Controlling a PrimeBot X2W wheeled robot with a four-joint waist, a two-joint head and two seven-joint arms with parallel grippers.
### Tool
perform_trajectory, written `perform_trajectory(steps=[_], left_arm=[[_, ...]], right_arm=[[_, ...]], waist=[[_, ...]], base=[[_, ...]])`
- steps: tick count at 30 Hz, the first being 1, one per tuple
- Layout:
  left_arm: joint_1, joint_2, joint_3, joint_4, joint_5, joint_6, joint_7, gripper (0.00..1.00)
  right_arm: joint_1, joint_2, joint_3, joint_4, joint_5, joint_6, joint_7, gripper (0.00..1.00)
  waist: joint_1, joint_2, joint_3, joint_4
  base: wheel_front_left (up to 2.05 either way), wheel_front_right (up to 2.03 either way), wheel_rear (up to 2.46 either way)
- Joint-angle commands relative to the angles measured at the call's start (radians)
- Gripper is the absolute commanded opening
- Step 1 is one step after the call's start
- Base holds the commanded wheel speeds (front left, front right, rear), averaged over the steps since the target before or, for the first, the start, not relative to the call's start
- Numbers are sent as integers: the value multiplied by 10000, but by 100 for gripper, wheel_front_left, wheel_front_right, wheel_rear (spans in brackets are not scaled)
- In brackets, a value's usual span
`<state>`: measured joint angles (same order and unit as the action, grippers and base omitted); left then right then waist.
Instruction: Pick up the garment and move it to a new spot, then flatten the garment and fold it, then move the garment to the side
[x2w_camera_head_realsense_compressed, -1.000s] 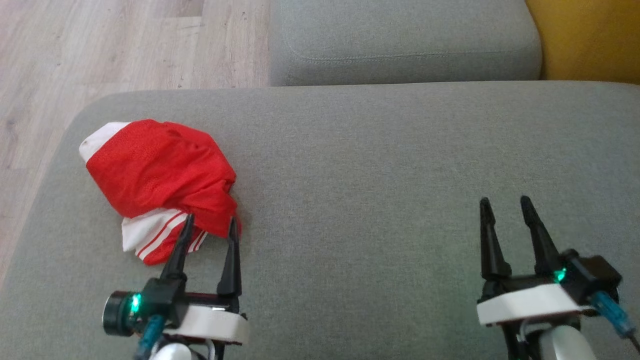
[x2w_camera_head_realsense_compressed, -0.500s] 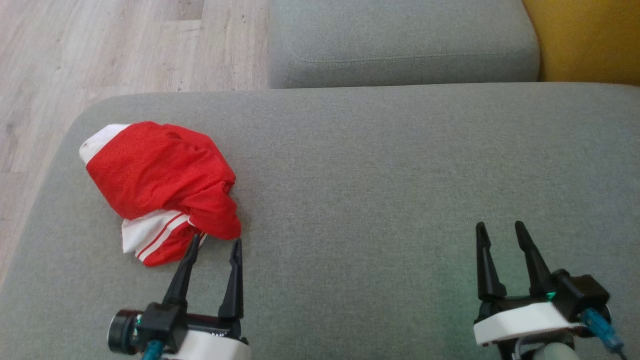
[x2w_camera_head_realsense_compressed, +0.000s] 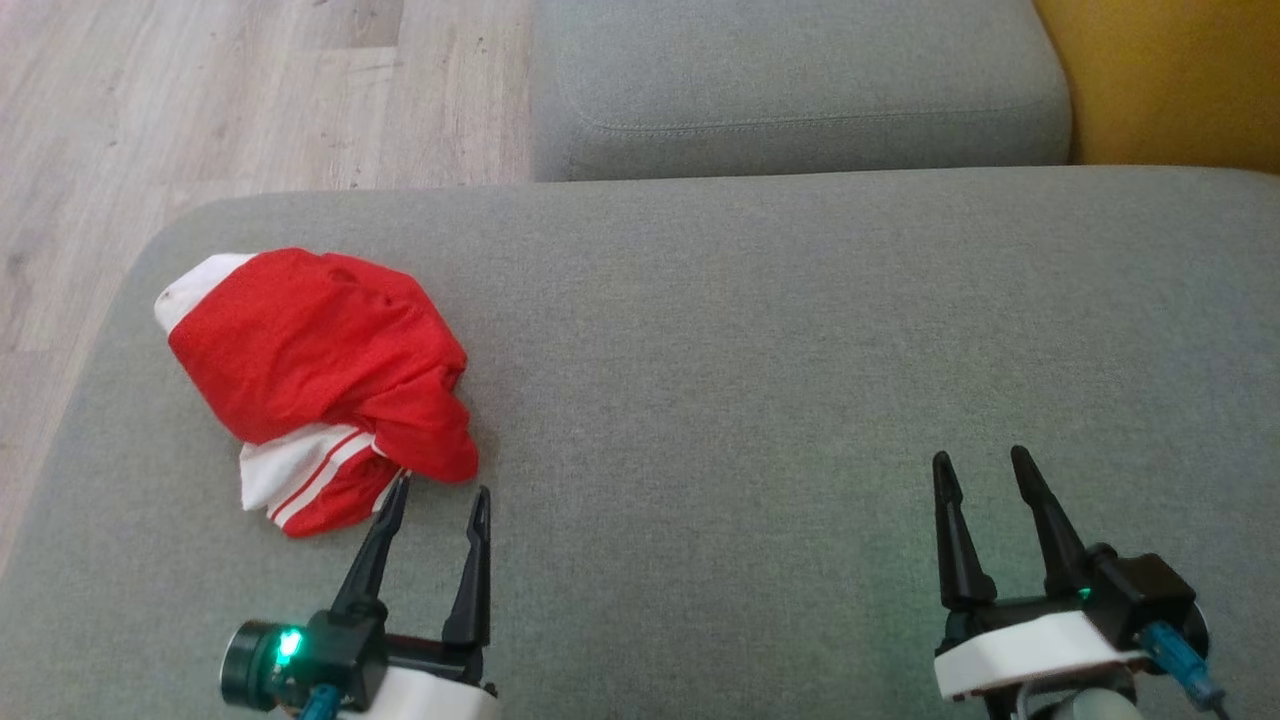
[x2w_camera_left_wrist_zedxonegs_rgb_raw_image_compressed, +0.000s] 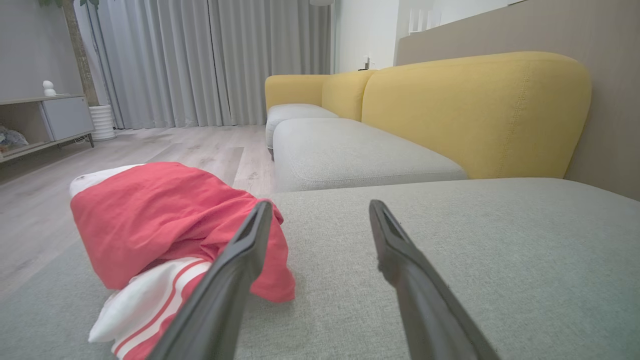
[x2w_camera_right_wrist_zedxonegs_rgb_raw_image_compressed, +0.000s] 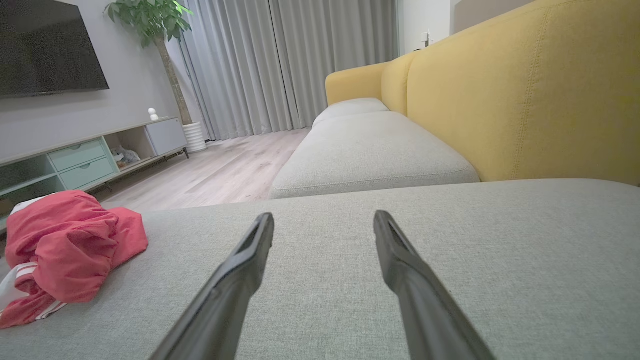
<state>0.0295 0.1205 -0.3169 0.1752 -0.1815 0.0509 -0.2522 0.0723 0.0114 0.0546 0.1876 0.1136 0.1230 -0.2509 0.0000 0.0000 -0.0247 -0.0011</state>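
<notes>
On the grey cushion (x2w_camera_head_realsense_compressed: 760, 380), one red garment (x2w_camera_head_realsense_compressed: 310, 350) and two hands: left hand (x2w_camera_head_realsense_compressed: 443, 487) spread, right hand (x2w_camera_head_realsense_compressed: 979, 455) spread

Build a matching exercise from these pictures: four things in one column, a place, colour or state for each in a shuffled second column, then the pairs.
1. garment
2. left end effector
3. right end effector
4. sofa backrest

A. yellow
B. open, over bare grey cushion, far from the garment
C. crumpled, red and white
D. open, fingertips right beside the garment

Pairs: 1-C, 2-D, 3-B, 4-A.
</notes>
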Motion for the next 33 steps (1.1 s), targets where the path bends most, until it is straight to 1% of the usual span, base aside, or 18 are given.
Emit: perform_trajectory(steps=[1, 6, 10, 12, 23, 27, 33], left_arm=[[-291, -62, 473, -241, 154, -98, -95, 100], [-285, -188, 690, -144, 305, -242, -95, 100], [-274, -242, 835, -86, 382, -282, -95, 100], [-273, -263, 936, -31, 426, -313, -95, 100], [-266, -166, 1452, 298, 691, -386, -95, 100], [-246, -159, 1528, 345, 769, -410, -95, 100], [-162, -158, 1582, 385, 855, -451, -95, 100]], right_arm=[[-377, -114, 273, -291, 44, 77, -109, 100], [-365, -114, 335, -306, 91, 77, -109, 100], [-345, -114, 426, -322, 129, 77, -109, 100], [-321, -114, 506, -324, 156, 77, -109, 100], [-223, -114, 1269, -276, 382, 77, -109, 100], [-219, -114, 1494, -289, 392, 77, -109, 100], [-234, -114, 1798, -281, 488, 77, -109, 100]], waist=[[0, 0, 5, 4], [0, 0, 11, 62], [0, 0, 3, 243], [0, 0, -6, 449], [0, 0, -37, 2135], [0, 0, -65, 2777], [0, 0, -82, 3565]], base=[[0, 0, 0], [0, 0, 0], [0, 0, 0], [0, 0, 0], [0, 0, 0], [0, 0, 0], [0, 0, 0]])
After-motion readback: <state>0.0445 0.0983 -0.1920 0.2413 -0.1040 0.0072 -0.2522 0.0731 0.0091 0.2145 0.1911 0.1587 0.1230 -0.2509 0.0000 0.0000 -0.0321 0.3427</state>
